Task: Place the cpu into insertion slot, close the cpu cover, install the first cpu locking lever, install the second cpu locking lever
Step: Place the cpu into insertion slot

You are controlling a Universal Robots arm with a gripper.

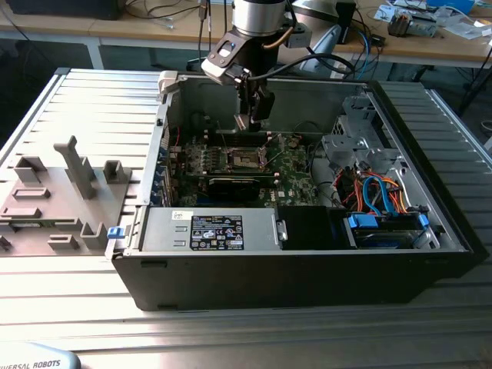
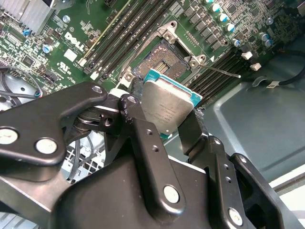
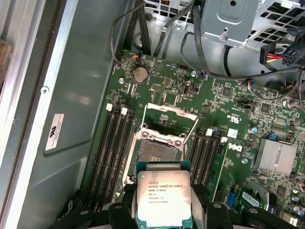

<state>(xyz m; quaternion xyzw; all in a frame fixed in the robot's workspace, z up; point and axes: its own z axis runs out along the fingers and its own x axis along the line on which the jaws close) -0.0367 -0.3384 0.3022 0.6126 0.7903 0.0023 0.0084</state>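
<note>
The hand [image 2: 164, 114] is clamped on the cpu [image 3: 163, 195], holding it above the open insertion slot [image 3: 155, 151], not touching it.

The arm [image 1: 257, 14] ends in a silvery-grey round wrist with a pale grey block [image 1: 224, 55] beside it. The gripper [image 2: 164, 112] is matt black, its flat bars pinned with silver screws [image 2: 171, 193]
</note>
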